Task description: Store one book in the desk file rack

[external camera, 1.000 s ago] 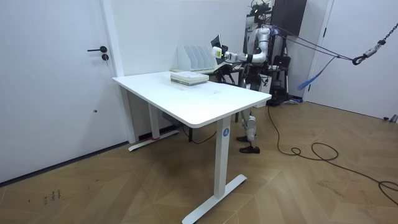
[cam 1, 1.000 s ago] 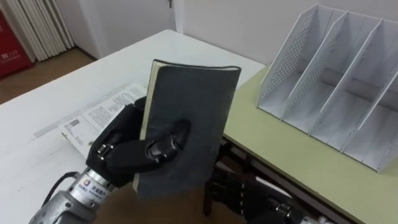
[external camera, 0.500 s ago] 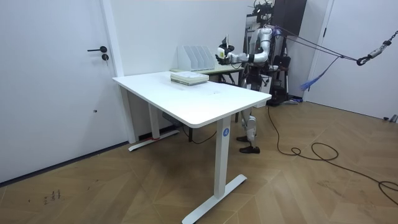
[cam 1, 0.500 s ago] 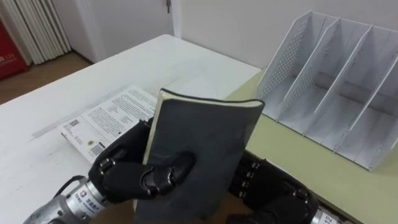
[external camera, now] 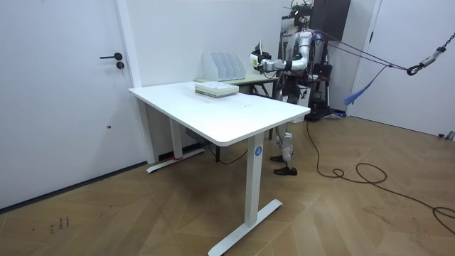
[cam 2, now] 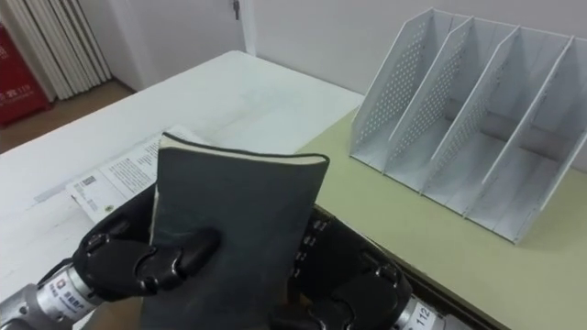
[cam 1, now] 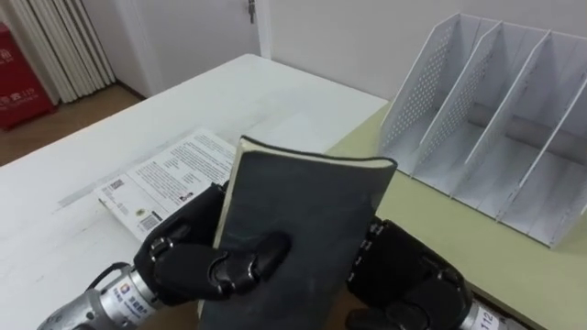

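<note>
The book (cam 1: 303,238), a dark-covered volume, is held upright in the air in front of the robot, well short of the file rack (cam 1: 486,119) and not yet in any compartment. The left hand (cam 1: 188,266) has it by the fore-edge side, fingers clamped round that edge with the thumb laid across the cover. The right hand (cam 1: 413,284) sits low against the book's opposite edge, partly behind it; it is open and not yet gripping. The rack stands on a pale green counter (cam 1: 431,220), ahead and to the robot's right, and the compartments in sight hold nothing. A printed booklet (cam 1: 156,179) lies flat on the white counter (cam 1: 229,101), just beyond the left hand. Assessment: the book is secured and passing it from the left hand to the right is the step in hand. The next move calls for closing the right hand on the book and letting go with the left, then bringing the book across to the rack, turning it parallel to the dividers and lowering it into one slot without catching an edge.
</note>
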Robot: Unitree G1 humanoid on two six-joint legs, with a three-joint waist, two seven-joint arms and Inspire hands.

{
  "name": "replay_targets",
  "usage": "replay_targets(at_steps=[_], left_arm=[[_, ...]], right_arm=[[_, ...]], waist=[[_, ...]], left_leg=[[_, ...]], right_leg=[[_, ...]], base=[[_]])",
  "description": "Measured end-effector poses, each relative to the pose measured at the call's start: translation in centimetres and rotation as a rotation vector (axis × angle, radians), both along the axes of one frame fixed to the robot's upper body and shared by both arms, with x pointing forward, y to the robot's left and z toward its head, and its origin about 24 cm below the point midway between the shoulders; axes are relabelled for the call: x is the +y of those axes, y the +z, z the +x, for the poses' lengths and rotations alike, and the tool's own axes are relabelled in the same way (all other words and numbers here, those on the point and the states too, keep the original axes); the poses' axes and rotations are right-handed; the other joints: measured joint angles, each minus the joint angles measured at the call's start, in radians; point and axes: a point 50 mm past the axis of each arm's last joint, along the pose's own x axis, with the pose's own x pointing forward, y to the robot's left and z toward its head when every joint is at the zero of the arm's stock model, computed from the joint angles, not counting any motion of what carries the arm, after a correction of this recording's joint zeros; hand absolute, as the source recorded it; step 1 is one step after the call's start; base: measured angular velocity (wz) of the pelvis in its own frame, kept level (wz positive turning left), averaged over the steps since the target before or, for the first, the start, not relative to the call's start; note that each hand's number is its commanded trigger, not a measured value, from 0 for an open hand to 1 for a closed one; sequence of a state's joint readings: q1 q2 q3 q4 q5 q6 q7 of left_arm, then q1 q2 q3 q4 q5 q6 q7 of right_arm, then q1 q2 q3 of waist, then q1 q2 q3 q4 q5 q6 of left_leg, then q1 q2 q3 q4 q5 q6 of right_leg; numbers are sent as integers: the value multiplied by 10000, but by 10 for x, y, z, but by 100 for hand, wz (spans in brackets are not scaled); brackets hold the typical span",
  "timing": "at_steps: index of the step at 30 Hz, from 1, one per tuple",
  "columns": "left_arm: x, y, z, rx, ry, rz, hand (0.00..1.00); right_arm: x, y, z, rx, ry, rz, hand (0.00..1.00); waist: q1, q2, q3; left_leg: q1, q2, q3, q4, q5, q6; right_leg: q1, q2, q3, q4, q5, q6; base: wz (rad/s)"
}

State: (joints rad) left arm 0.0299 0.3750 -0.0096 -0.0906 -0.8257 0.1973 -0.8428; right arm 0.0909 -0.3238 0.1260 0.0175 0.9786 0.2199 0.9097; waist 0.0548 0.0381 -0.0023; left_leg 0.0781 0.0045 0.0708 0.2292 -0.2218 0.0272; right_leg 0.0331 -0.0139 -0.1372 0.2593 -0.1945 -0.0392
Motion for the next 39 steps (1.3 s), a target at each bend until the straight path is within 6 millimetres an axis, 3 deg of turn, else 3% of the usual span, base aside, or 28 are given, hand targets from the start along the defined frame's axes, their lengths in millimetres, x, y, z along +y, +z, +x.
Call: replay_targets(at_steps=[1, 10, 31, 32, 34, 35, 39], left_arm=[[0, 0, 0, 17, -23, 20, 100], [-10, -4, -5, 255, -982, -191, 100], [-5, -11, -6, 605, -1232, 110, 100], [-5, -11, -6, 605, -1238, 112, 75], [-5, -12, -6, 637, -1237, 110, 58], [-5, -12, -6, 645, -1236, 110, 1], [-3, -14, -6, 767, -1143, 80, 0]], right_arm=[[0, -1, -1, 43, -6, 15, 100], [-2, -8, -6, 506, -200, -155, 100], [6, -12, -10, 654, 282, -269, 100], [6, -12, -10, 657, 288, -274, 100], [7, -12, -11, 668, 305, -283, 100], [7, -12, -11, 674, 315, -295, 100], [6, -12, -11, 687, 338, -363, 100]], waist=[[25, 0, 0], [63, 13, -6], [33, 41, 28], [34, 41, 28], [42, 45, 36], [43, 46, 36], [36, 51, 53]], left_leg=[[-1, 0, 3, -1, 0, 0], [-22, 0, 85, -10, 0, 0], [-309, 15, 84, 91, -22, -1], [-311, 15, 83, 95, -22, -1], [-328, 15, 87, 101, -22, -1], [-324, 15, 88, 101, -22, -1], [-324, 15, 82, 96, -22, -1]], right_leg=[[0, 0, 0, 0, -1, 0], [12, 1, 5, -12, 5, 6], [-217, 7, 8, 64, 5, 3], [-238, 6, 9, 69, 5, 3], [-302, 4, 20, 116, 5, 2], [-301, 4, 23, 118, 4, 1], [-296, 5, 23, 112, 4, 2]], base=[[0], [0], [0], [0], [0], [0], [0]])
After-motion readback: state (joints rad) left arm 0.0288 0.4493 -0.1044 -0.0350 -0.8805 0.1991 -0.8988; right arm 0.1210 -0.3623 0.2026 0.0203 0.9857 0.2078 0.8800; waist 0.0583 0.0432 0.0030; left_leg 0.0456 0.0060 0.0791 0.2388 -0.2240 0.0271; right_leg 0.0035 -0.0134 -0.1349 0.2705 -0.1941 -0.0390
